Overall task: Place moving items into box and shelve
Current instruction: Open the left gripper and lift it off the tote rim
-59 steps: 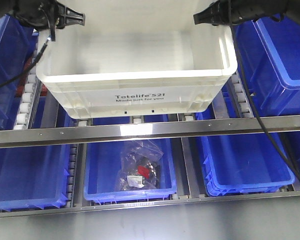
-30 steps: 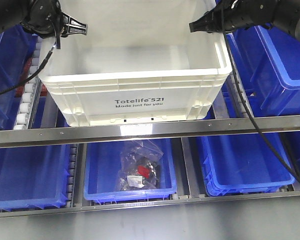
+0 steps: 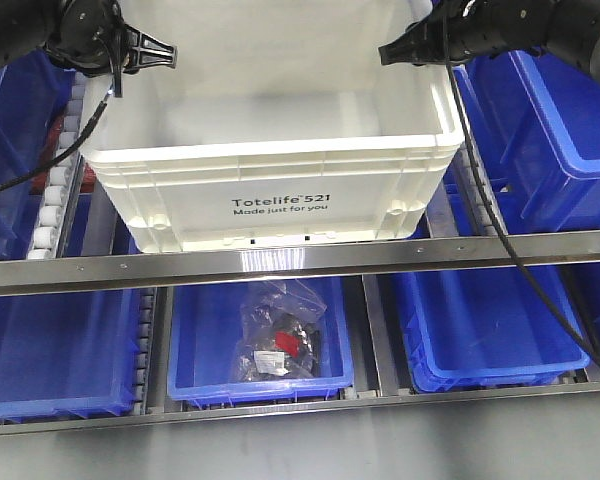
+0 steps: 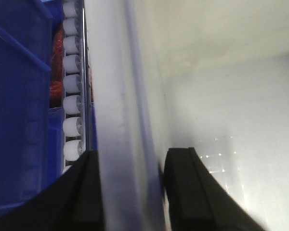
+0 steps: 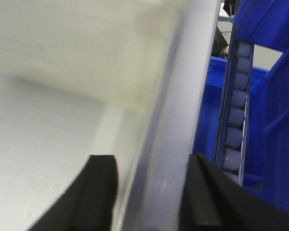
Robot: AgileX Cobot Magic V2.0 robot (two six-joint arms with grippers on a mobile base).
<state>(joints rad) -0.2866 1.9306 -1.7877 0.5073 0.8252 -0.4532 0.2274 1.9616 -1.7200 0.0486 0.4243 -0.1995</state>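
Observation:
A white box marked "Totelife 521" sits in the upper shelf level, its front over the steel rail. My left gripper is shut on the box's left wall, one finger outside and one inside, as the left wrist view shows. My right gripper is shut on the right wall in the same way. The part of the box's inside that shows is bare white. The wall runs through the middle of the right wrist view.
Blue bins stand to the right and left of the box. White roller tracks run beside it. Below the rail, the middle blue bin holds a clear bag of small parts; more blue bins flank it.
Over the last second the box and both grippers shifted a little down in the front view, further onto the shelf. In the last half second almost nothing moved.

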